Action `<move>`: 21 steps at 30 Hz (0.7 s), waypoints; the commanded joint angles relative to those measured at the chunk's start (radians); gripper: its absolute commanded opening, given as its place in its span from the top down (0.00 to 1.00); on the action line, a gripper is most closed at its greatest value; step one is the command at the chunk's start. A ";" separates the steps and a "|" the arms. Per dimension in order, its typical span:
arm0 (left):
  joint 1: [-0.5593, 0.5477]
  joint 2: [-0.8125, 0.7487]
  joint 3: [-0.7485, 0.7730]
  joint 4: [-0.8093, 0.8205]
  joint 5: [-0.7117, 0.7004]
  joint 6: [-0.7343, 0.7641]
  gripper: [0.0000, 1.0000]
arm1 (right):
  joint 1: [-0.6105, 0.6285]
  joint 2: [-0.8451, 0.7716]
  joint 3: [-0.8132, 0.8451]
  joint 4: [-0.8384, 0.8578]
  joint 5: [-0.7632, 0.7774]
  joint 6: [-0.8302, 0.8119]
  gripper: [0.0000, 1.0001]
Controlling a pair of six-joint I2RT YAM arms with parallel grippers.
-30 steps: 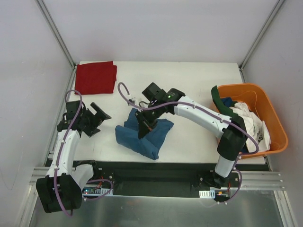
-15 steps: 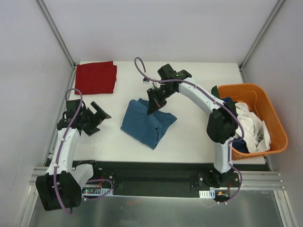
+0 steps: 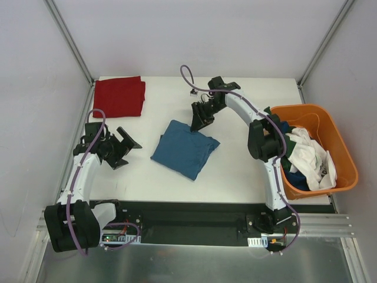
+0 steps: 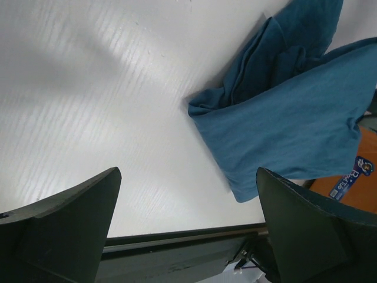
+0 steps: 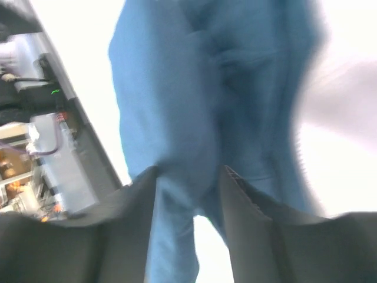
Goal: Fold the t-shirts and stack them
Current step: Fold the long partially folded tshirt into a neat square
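No grip | right pincer [image 3: 199,122] releasing teal t-shirt [image 3: 185,150] (far edge) | left pincer [image 3: 126,151] spread wide

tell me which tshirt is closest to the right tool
The teal-blue t-shirt mid-table: the right tool is releasing its far edge. The red t-shirt lies folded far left; other t-shirts sit in the orange basket.

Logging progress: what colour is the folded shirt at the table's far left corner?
That shirt is deep red; see top view.
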 commanded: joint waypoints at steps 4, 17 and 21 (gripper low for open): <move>-0.101 0.019 0.046 0.051 0.046 0.011 0.01 | -0.035 0.051 0.170 0.012 0.121 0.005 0.37; -0.338 0.153 0.194 0.165 0.070 -0.046 0.01 | -0.024 -0.447 -0.342 0.196 0.199 0.273 0.04; -0.385 0.232 0.244 0.208 0.110 -0.063 0.01 | 0.037 -0.641 -0.605 0.422 0.068 0.372 0.04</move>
